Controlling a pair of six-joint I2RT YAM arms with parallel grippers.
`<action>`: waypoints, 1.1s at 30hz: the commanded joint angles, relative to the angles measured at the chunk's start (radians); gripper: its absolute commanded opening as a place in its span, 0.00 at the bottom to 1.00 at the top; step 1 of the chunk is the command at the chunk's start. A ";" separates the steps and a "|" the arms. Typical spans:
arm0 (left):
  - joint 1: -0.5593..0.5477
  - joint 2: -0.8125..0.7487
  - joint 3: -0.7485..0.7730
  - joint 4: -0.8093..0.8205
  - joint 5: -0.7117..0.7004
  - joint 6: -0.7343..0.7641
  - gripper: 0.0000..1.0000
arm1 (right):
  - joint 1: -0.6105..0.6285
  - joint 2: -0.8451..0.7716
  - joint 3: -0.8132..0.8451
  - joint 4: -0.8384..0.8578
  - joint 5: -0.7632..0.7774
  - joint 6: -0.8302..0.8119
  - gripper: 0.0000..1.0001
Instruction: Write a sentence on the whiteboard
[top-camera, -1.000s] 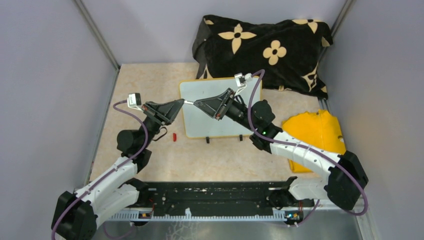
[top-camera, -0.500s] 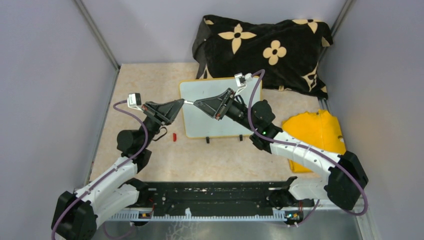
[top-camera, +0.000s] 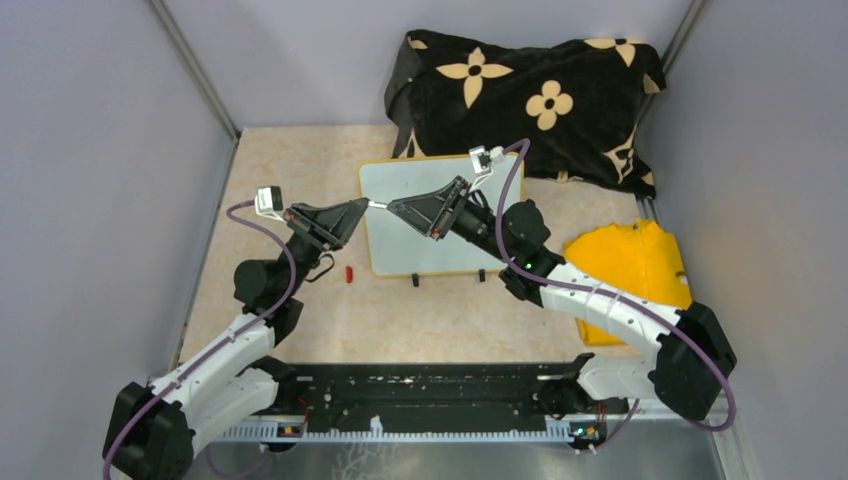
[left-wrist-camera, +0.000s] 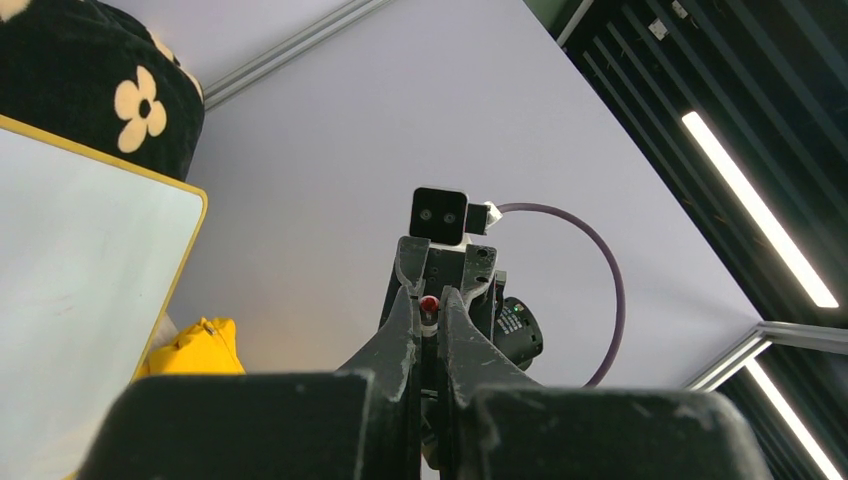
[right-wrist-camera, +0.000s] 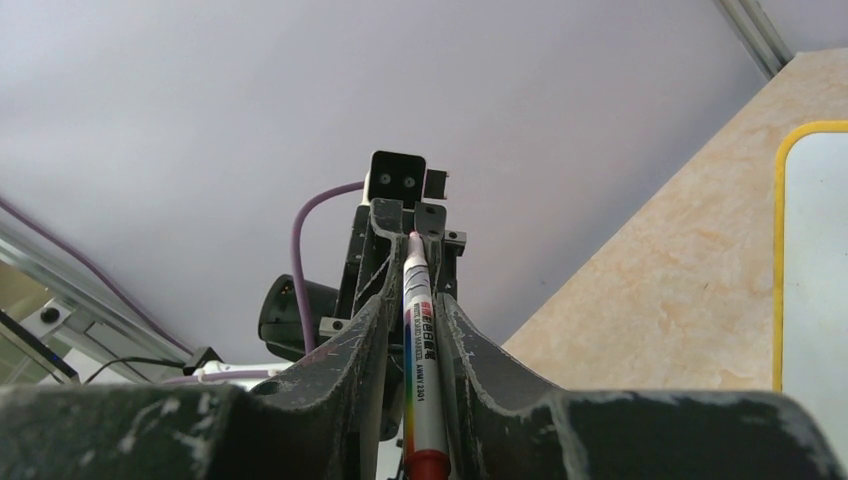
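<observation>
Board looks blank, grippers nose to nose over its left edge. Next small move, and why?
Probably close the right gripper on the marker, so that the shut left gripper can then let go. The marker is not yet clamped in the right gripper and points at the left gripper, and no writing shows on the board.

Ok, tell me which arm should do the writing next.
Right, probably. The right end effector is part open around the marker and hangs over the whiteboard, which shows no writing yet. The left end effector is shut at the marker's far tip, beside the board's left edge; it holds the marker.
</observation>
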 joint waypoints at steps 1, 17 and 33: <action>-0.006 0.000 -0.008 0.008 0.012 -0.002 0.00 | -0.004 0.003 0.048 0.053 0.008 0.003 0.25; -0.010 0.002 -0.009 0.005 0.003 0.002 0.00 | -0.004 0.002 0.047 0.051 -0.003 0.002 0.15; -0.010 -0.004 -0.006 -0.010 -0.002 0.015 0.00 | -0.004 0.006 0.049 0.060 -0.034 0.006 0.03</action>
